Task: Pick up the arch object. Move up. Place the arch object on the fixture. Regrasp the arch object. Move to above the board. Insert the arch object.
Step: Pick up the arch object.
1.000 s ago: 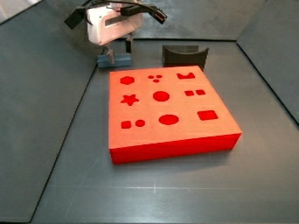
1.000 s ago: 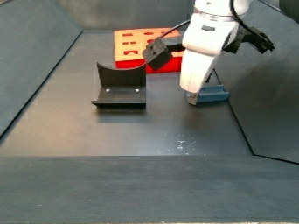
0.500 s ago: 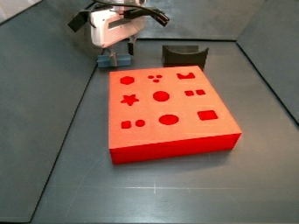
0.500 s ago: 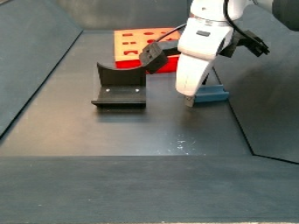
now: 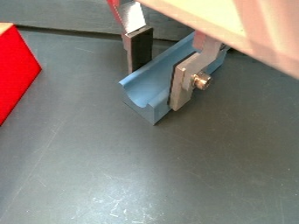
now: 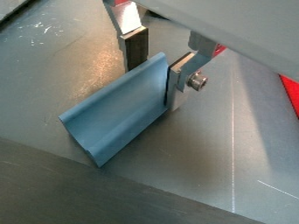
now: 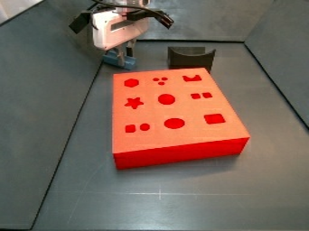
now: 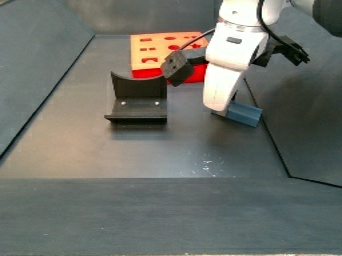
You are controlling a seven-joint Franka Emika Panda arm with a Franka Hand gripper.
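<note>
Tool astride arch object — beside board; fixture apart.

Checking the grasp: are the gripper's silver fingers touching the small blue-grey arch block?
Touching. In both wrist views the gripper fingers press against the arch block.
</note>
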